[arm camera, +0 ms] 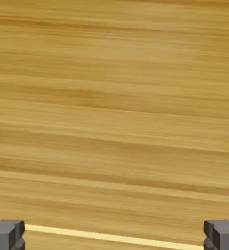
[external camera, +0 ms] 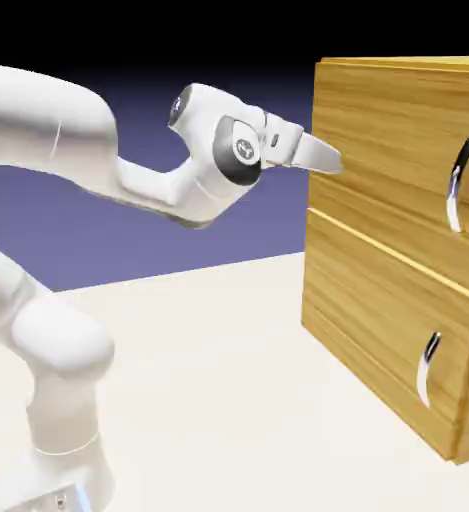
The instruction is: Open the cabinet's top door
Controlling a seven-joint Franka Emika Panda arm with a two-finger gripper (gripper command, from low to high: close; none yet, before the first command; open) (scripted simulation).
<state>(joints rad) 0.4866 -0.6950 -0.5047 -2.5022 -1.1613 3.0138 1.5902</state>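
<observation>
While the gripper (external camera: 323, 155) hovers wide open and empty near the cabinet (external camera: 378, 300), the top door's (external camera: 398, 140) handle (external camera: 460, 185), apparently toward three o'clock, needs centring before closing.

I find no writing, number, brand or sign that I can read anywhere: the cabinet (external camera: 398, 250) shows only bare wood grain, and my arm's white shell carries no legible label.
</observation>
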